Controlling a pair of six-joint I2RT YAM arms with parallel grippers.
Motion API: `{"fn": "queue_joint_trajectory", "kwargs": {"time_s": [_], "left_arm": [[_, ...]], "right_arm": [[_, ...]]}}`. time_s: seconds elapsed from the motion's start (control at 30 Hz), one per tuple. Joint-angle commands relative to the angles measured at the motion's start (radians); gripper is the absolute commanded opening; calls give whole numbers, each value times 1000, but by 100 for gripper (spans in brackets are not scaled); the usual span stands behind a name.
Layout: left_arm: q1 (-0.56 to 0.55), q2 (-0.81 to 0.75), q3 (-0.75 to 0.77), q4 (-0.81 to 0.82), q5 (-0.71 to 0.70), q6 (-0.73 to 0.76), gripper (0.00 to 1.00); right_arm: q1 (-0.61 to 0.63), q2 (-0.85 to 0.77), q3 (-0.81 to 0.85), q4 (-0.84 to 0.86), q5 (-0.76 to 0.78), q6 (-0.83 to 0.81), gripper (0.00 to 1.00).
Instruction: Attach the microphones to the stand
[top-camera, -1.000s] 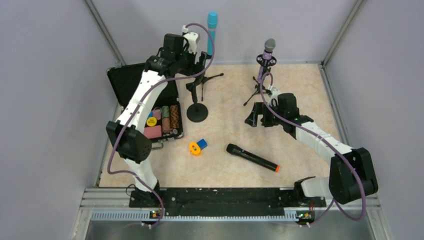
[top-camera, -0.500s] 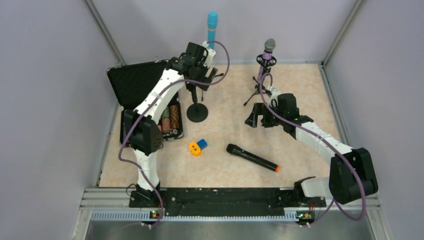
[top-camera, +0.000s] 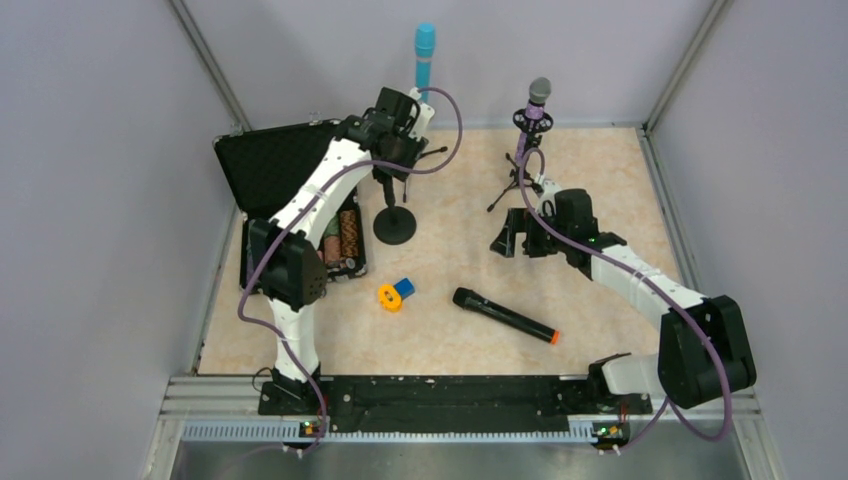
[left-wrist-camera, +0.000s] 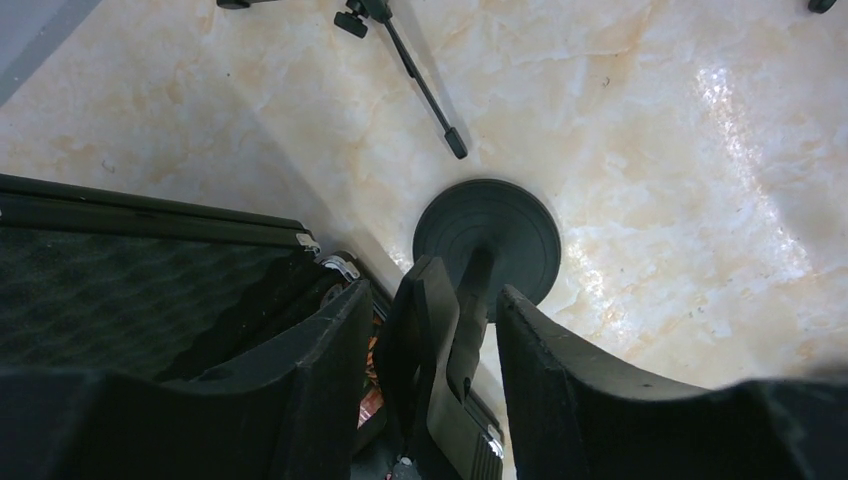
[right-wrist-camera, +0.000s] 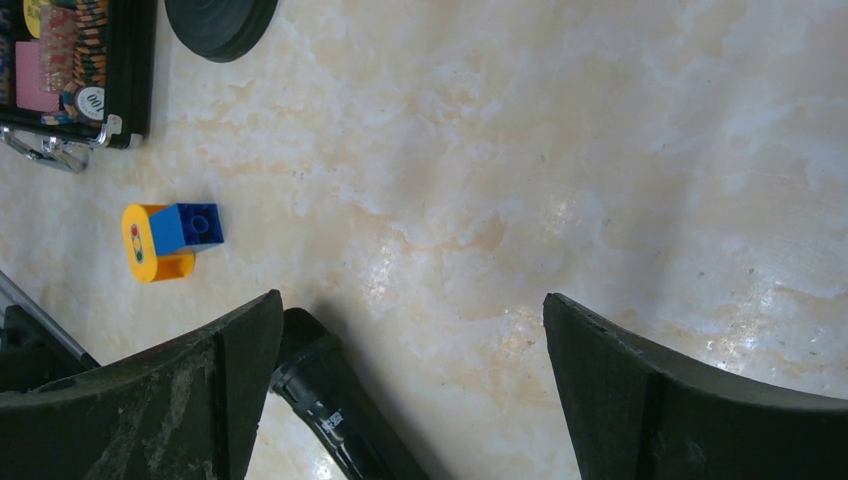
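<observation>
The black microphone (top-camera: 503, 315) with an orange end lies flat on the table; its dark end (right-wrist-camera: 330, 410) shows beside my right gripper's left finger. The light-blue microphone (top-camera: 424, 55) and the purple microphone (top-camera: 538, 100) stand upright in tripod stands at the back. My left gripper (top-camera: 392, 168) hangs over the round-base stand (top-camera: 395, 225). Its jaws (left-wrist-camera: 435, 292) are narrowed round the stand's black clip (left-wrist-camera: 440, 340), with a thin gap still showing on each side. My right gripper (top-camera: 512, 240) (right-wrist-camera: 410, 300) stands wide open over bare table, holding nothing.
An open black case (top-camera: 290, 180) with coloured items lies at the left, next to the round base (left-wrist-camera: 487, 235). A small orange-and-blue object (top-camera: 395, 293) (right-wrist-camera: 170, 240) sits mid-table. Tripod legs (left-wrist-camera: 425, 90) spread behind the round-base stand.
My left arm came down over the round-base stand, and its jaws have narrowed round the clip. The right arm has not moved.
</observation>
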Motion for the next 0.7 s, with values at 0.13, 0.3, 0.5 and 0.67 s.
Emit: {"fn": "queue_joint_trajectory", "kwargs": {"time_s": [0.13,0.3,0.5,0.67], "left_arm": [[-24,-41,6,-9,-44,34,21],[-37,-57,-12,14,-71,46,5],[-51,-90,-31,31,-82,65,0],[-65,-144,-61,55,-54,82,0]], "right_arm": [[15,-22,24,16,-4,-13,99],[15,-48,4,15,2,-7,99],[16,-39,-11,39,-4,3,99],[15,-23,4,38,1,0,99]]}}
